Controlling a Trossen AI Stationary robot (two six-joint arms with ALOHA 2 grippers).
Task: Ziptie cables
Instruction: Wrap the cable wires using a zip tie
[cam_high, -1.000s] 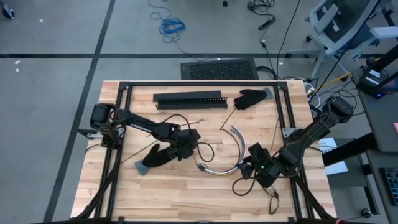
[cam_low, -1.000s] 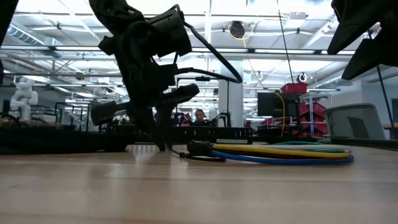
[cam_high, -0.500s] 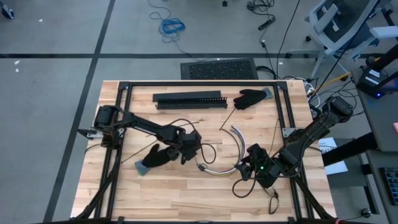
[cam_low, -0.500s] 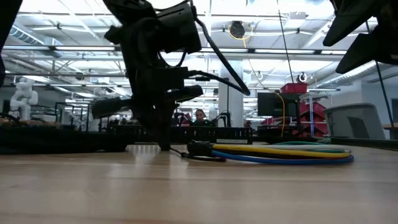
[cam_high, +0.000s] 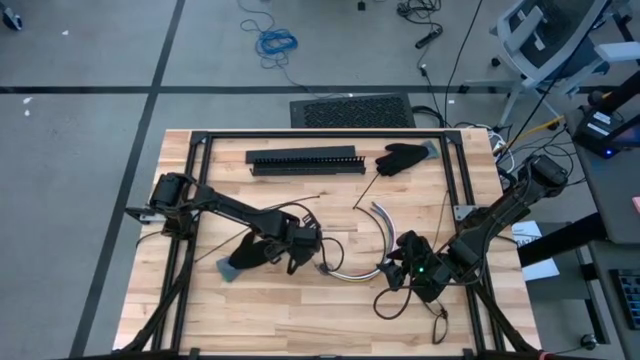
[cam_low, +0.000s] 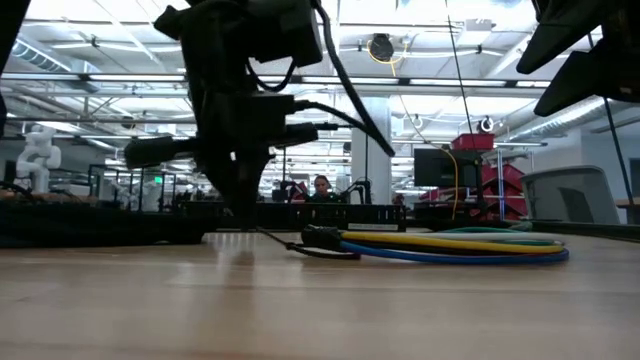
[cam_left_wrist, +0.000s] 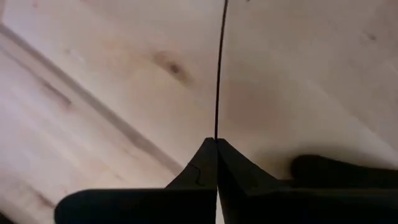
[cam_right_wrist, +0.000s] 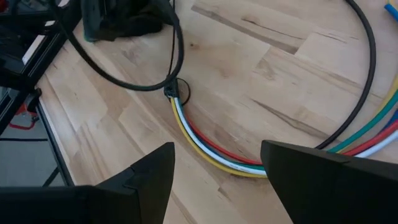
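Note:
The cables lie on the table as a curved bundle of coloured wires, one end bound in black. My left gripper hangs just left of that end, pointing down and raised off the wood; it is shut on a thin black strip. My right gripper hovers over the bundle's right part. Its fingers are open and stand on either side of the wires without touching them. My left gripper pinches the thin black strip's end between its two shut fingertips, coming from above. The strip runs on straight beyond the tips, in line with the fingers. In the low view it slants down from the tips toward the table near the bundle's end.
A black glove lies just left of my left gripper, and another at the far right. A long black slotted bar lies along the far side. Black frame rails border the table. A loose black cable loops near the bundle.
My left gripper has risen off the table, tipping more upright. The thin strip has come up with it at the held end.

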